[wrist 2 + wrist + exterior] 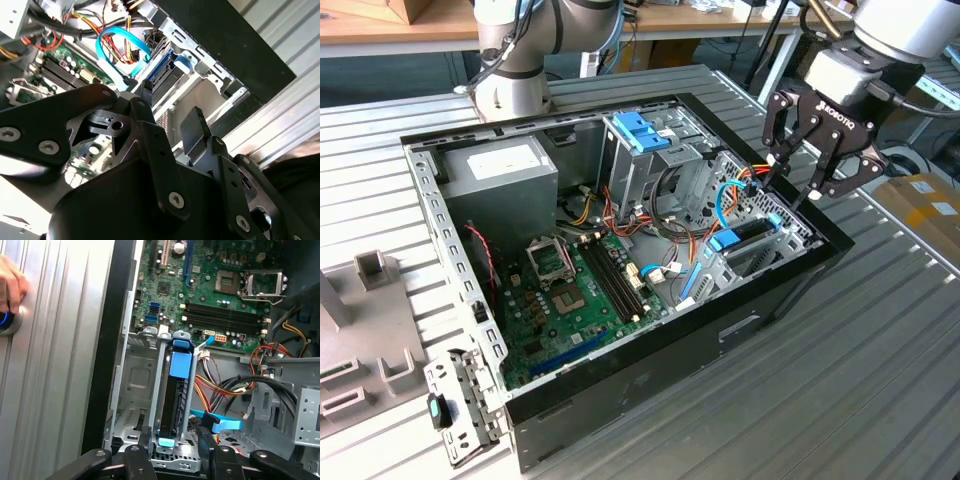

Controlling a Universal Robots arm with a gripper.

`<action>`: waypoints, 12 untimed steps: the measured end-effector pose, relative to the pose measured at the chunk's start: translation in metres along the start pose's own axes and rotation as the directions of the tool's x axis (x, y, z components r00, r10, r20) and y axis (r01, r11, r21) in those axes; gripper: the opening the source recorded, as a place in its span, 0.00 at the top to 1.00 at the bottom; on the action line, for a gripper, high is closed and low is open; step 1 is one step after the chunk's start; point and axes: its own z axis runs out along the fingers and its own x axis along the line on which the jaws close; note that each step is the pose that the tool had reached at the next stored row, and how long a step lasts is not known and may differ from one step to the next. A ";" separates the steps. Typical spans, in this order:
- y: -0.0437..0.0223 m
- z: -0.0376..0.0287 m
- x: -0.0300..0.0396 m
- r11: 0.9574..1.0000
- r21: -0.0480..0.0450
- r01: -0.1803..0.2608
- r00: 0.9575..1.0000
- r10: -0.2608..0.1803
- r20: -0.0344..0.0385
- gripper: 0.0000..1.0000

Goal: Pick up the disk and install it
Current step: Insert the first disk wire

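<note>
Ideally the gripper (793,183), spread open above the disk (176,395) upright in the corner bay (132,385) of the case (650,370), lines up squarely with its blue rails (180,364).

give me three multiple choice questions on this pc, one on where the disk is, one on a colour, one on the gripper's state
1. Where is the disk?
A. on the table
B. in the bay
C. on the motherboard

2. What colour is the tab on the disk?
A. red
B. green
C. blue

3. How is the gripper?
A. open and empty
B. shut on the disk
C. shut on a cable

Answers:
1. B: the first wrist view shows it standing in the metal bay.
2. C: the tab at its end is blue.
3. A: in the exterior view its fingers stand apart above the bay, gripping nothing.
</note>
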 end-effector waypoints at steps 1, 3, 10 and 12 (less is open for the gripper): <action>0.0000 0.0003 0.0000 1.000 0.000 0.024 1.000 -0.024 -0.001 0.50; 0.0000 0.0007 0.0000 0.996 -0.002 0.089 0.996 -0.089 -0.005 0.50; -0.0001 0.0016 0.0000 0.980 -0.005 0.199 0.980 -0.199 -0.009 0.50; -0.0001 0.0018 0.0000 0.973 -0.006 0.233 0.972 -0.233 -0.011 0.50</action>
